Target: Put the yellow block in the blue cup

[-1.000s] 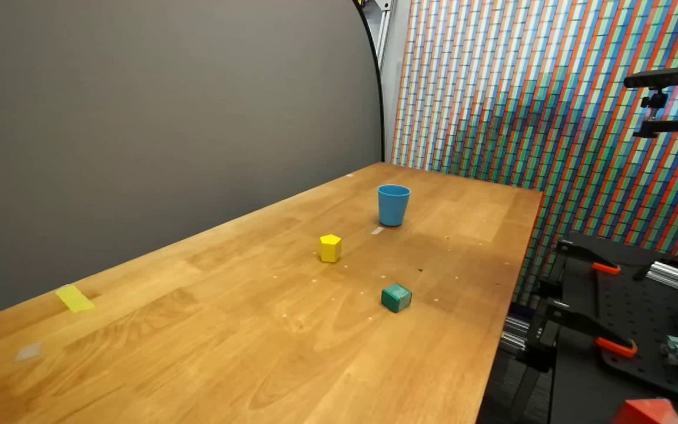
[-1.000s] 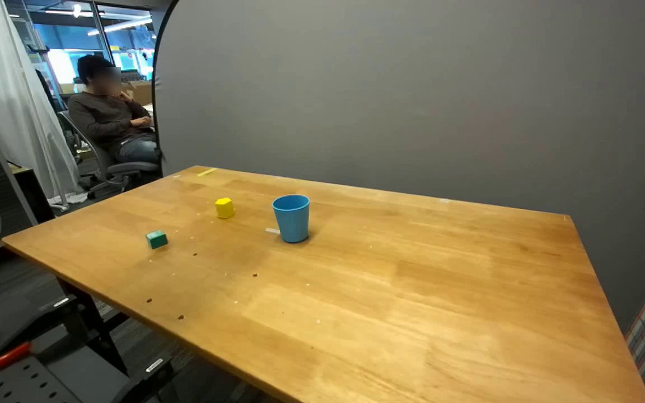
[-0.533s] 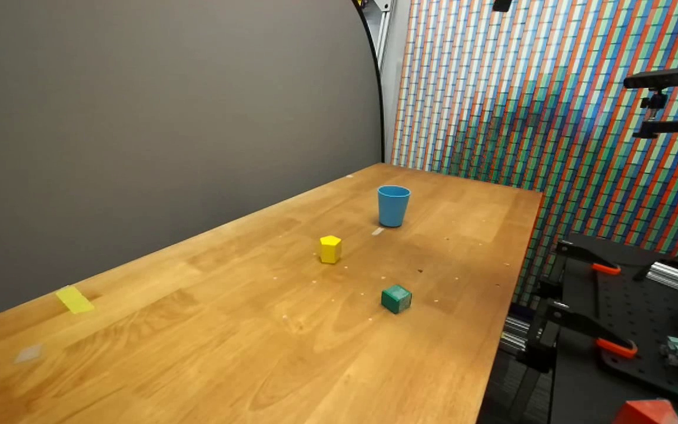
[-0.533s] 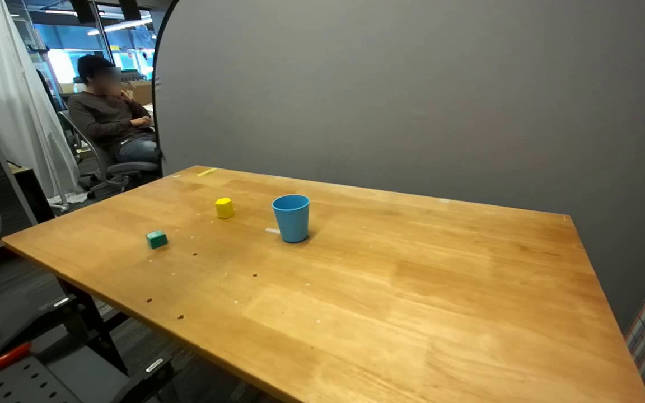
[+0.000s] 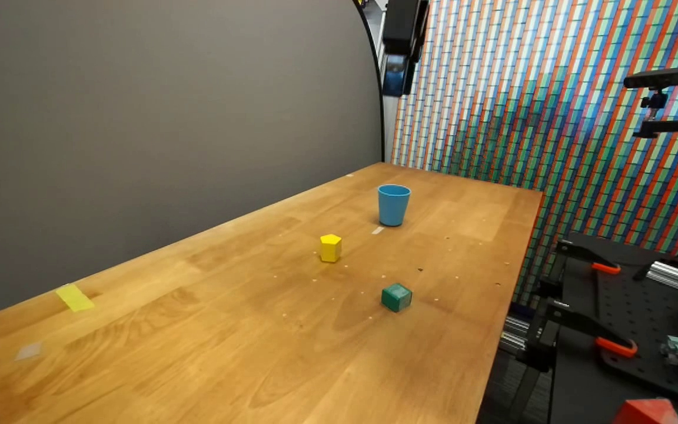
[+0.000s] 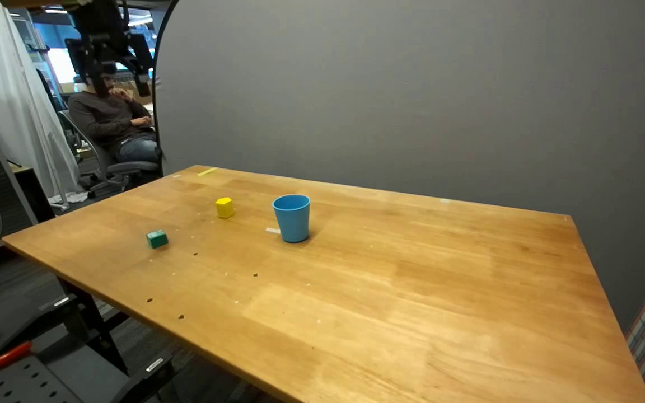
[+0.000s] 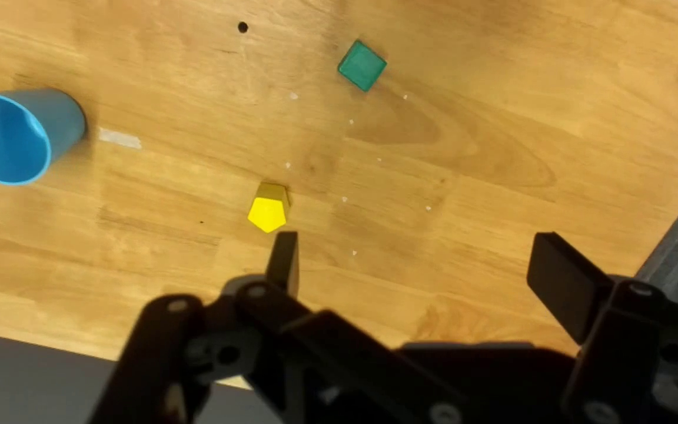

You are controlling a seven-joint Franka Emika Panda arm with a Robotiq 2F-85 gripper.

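Gripper hangs high, apart from the yellow block.

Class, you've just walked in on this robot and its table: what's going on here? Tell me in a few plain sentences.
Nothing is being handled at this moment. The robot's gripper hangs open and empty above the wooden table. The yellow pentagonal block stands on the table, outside the blue cup it is meant to go into; the cup is upright. The green block lies apart from both. In an exterior view, a seated person shows in the background, beyond the table.
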